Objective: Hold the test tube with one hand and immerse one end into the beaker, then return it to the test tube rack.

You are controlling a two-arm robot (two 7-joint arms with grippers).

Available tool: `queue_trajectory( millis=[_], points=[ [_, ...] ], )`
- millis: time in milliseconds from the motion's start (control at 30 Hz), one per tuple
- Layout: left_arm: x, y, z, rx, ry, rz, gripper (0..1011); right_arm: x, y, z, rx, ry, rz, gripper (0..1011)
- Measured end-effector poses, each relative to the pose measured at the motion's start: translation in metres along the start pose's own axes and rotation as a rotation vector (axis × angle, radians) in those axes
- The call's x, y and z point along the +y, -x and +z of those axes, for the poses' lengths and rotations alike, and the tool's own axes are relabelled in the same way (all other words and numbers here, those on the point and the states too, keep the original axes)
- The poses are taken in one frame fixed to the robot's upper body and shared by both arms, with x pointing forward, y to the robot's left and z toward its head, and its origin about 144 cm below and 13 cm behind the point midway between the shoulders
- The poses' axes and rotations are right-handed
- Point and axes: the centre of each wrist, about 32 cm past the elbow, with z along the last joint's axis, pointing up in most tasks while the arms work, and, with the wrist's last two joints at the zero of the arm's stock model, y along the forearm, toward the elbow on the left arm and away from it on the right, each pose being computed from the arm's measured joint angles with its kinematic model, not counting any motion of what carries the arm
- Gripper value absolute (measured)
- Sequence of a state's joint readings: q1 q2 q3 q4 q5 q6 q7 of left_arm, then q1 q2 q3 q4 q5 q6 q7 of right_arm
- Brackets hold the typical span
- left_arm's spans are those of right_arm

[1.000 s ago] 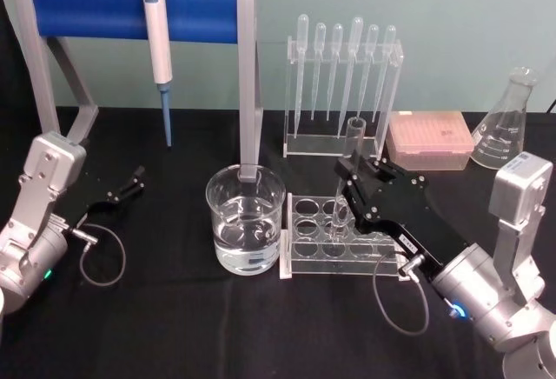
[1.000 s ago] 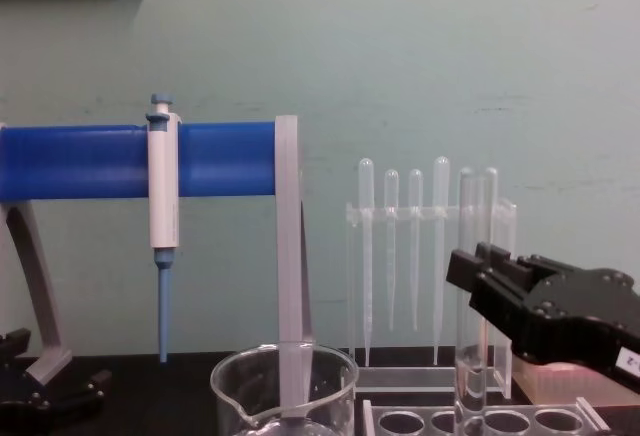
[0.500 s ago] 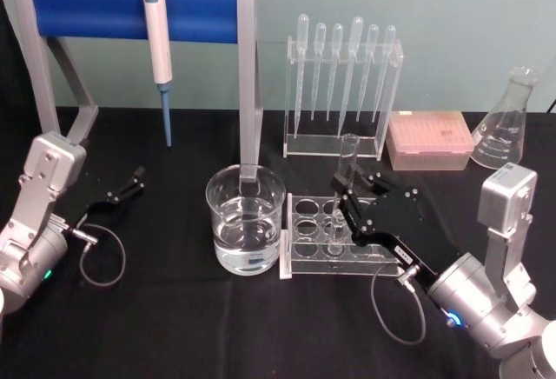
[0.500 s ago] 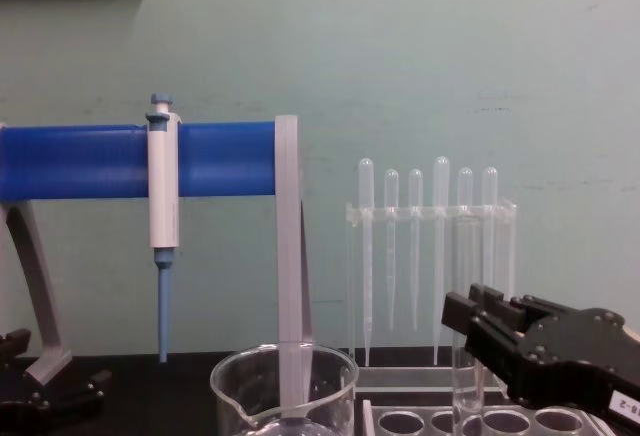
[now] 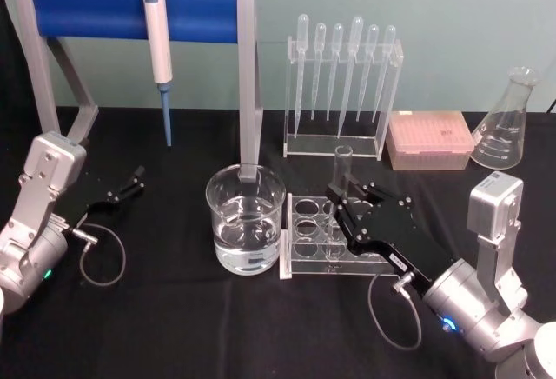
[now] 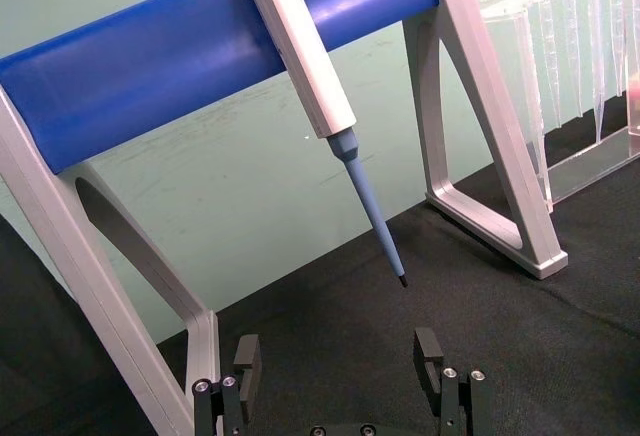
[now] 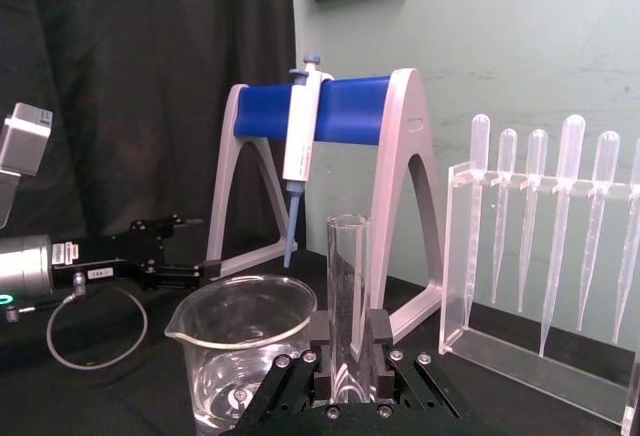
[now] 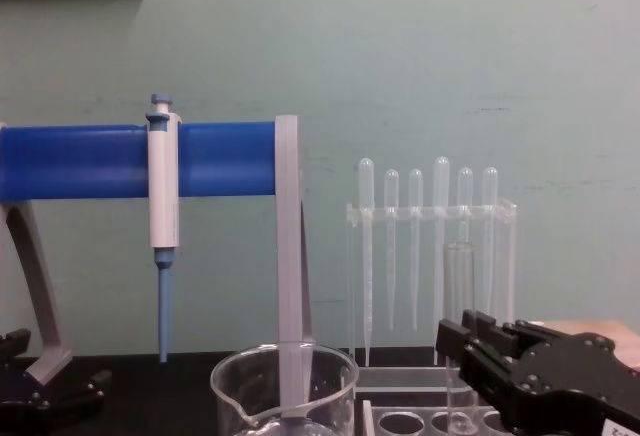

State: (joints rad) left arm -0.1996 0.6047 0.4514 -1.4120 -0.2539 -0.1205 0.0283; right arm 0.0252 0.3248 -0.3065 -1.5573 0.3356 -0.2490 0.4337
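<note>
The test tube point(image 5: 342, 179) stands upright with its lower end in a hole of the clear tube rack point(image 5: 306, 238). My right gripper point(image 5: 337, 202) is shut on the tube's middle; the right wrist view shows the test tube point(image 7: 347, 286) pinched between the black fingers point(image 7: 375, 334). In the chest view the right gripper point(image 8: 455, 344) grips the test tube point(image 8: 459, 281) at the lower right. The beaker point(image 5: 246, 220), partly filled with water, stands just left of the rack, and its spout shows on the beaker point(image 7: 243, 341). My left gripper point(image 5: 133, 180) rests open at the far left, with the left gripper point(image 6: 338, 356) holding nothing.
A white-and-blue pipettor point(image 5: 157, 44) hangs on the blue-barred stand point(image 5: 87, 5), whose grey leg point(image 5: 250, 109) stands behind the beaker. A clear holder with several pipettes point(image 5: 344, 75), a pink tip box point(image 5: 430, 138) and a conical flask point(image 5: 506, 123) line the back right.
My right gripper has come down and slightly back with the test tube, lowering the tube deeper into the rack hole. The left arm has not moved.
</note>
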Motion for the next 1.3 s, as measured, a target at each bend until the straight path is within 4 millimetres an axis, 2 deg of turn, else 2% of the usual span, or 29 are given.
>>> queue_trajectory(
  millis=[167, 500, 700, 733, 800, 833, 900, 933, 1067, 1300],
  points=[
    [0.0, 0.0, 0.0, 0.0, 0.0, 0.0, 1000, -0.001, -0.001, -0.002, 0.006, 0.003, -0.002, 242],
    [0.0, 0.0, 0.0, 0.0, 0.0, 0.0, 1000, -0.007, 0.005, 0.001, 0.028, 0.025, -0.032, 529],
    [0.0, 0.0, 0.0, 0.0, 0.0, 0.0, 1000, -0.028, 0.016, 0.007, 0.055, 0.068, -0.058, 712],
    [0.0, 0.0, 0.0, 0.0, 0.0, 0.0, 1000, -0.035, 0.019, 0.01, 0.056, 0.079, -0.067, 768],
    [0.0, 0.0, 0.0, 0.0, 0.0, 0.0, 1000, -0.042, 0.021, 0.012, 0.056, 0.087, -0.079, 807],
    [0.0, 0.0, 0.0, 0.0, 0.0, 0.0, 1000, -0.048, 0.022, 0.014, 0.052, 0.094, -0.096, 861],
    [0.0, 0.0, 0.0, 0.0, 0.0, 0.0, 1000, -0.056, 0.021, 0.016, 0.044, 0.101, -0.122, 895],
    [0.0, 0.0, 0.0, 0.0, 0.0, 0.0, 1000, -0.063, 0.019, 0.017, 0.027, 0.107, -0.155, 943],
    [0.0, 0.0, 0.0, 0.0, 0.0, 0.0, 1000, -0.075, 0.007, 0.017, -0.022, 0.119, -0.239, 1002],
    [0.0, 0.0, 0.0, 0.0, 0.0, 0.0, 1000, -0.081, -0.021, 0.014, -0.112, 0.154, -0.355, 1002]
  ],
)
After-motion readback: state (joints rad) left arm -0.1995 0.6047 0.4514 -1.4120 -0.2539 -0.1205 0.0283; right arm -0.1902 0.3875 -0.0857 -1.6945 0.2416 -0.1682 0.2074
